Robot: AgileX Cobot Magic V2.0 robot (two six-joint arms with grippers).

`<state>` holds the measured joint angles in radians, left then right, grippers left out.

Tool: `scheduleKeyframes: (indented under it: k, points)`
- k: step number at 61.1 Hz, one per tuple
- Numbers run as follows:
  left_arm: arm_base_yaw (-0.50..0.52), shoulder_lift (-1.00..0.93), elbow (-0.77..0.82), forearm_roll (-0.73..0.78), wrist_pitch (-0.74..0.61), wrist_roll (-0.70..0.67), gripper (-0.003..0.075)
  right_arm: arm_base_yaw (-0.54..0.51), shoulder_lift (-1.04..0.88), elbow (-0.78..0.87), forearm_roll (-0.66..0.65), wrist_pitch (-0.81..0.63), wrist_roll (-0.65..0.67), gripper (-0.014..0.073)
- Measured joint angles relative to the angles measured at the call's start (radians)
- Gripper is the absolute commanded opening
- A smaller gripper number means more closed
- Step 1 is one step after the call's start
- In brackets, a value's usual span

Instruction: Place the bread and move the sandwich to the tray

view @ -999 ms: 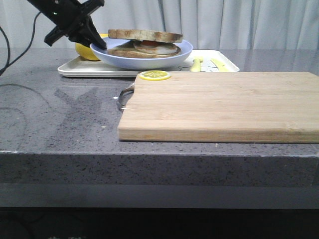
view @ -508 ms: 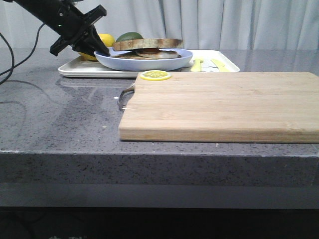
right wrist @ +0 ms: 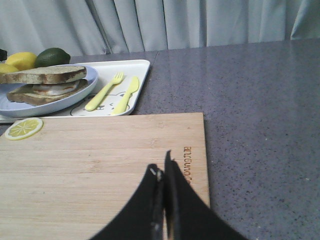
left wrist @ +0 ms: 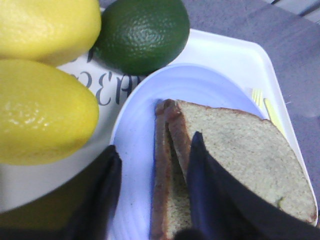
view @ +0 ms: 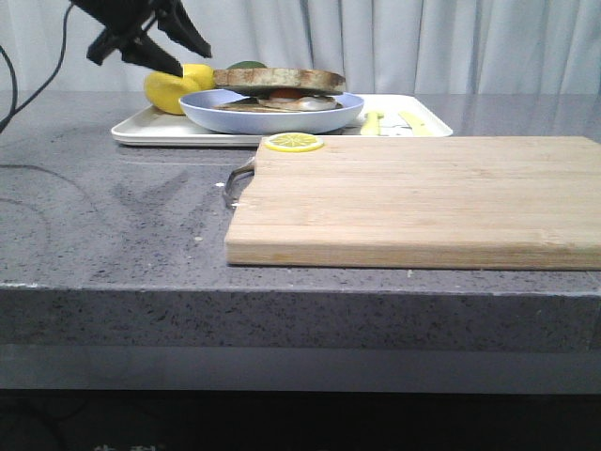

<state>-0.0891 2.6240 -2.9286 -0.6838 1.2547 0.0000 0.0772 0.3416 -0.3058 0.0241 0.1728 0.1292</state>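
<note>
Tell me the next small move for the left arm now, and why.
Probably pull the left gripper up and clear of the tray. Its jaws are open with nothing in them, above the lemons in the front view. The plate with the sandwich sits on the tray, top slice in place, so little looks left to do.

Two yellow lemons (left wrist: 45, 115) and a green avocado (left wrist: 142, 32) lie just beside the left gripper (left wrist: 152, 192); a wooden cutting board (view: 413, 197) carries a lemon slice (view: 292, 142); yellow fork (right wrist: 104, 92) and knife (right wrist: 126, 94) lie together.
</note>
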Motion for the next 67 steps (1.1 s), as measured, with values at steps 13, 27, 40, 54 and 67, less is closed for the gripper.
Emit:
scheduleKeyframes:
  k: [13, 27, 40, 54, 67]
  points:
    - [0.014, -0.006, -0.006, -0.001, 0.006, 0.000, -0.0020, 0.000, 0.000, 0.000, 0.001, -0.011, 0.000, -0.0060]
    - [0.016, -0.092, -0.006, -0.002, 0.010, 0.000, -0.0020, 0.000, 0.000, 0.000, 0.001, -0.013, 0.000, -0.0060]
    - [-0.001, -0.249, 0.052, 0.078, 0.013, -0.028, -0.0020, 0.000, 0.000, 0.000, 0.001, -0.015, 0.000, -0.0060]
    - [-0.101, -0.555, 0.543, 0.503, 0.011, -0.026, -0.0020, 0.000, 0.000, 0.003, 0.001, -0.017, 0.000, -0.0060]
    - [-0.062, -0.839, 1.037, 0.666, -0.016, -0.030, -0.0020, 0.000, 0.000, 0.003, 0.001, -0.019, 0.000, -0.0060]
